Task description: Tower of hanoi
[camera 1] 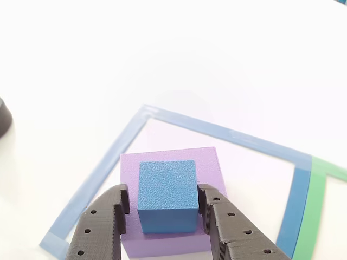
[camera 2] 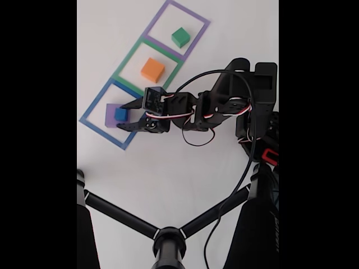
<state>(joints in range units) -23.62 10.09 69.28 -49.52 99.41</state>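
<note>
My claw [camera 1: 165, 208] brackets the small matte blue plastic cube [camera 1: 167, 194] atop the wide purple plastic slab [camera 1: 209, 165].

Fingers sit at its two side faces, narrow; whether they already pinch, I cannot tell. Both blocks lie inside the flat blue square outline [camera 1: 217, 130]. The cube looks light, rigid and grainy, so I'd squeeze mid-height on the flat sides.

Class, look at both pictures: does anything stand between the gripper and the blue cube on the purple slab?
Nothing visible does. The gripper already straddles the blue cube, one finger at each side, as it sits on the purple slab inside the blue outline.
</note>
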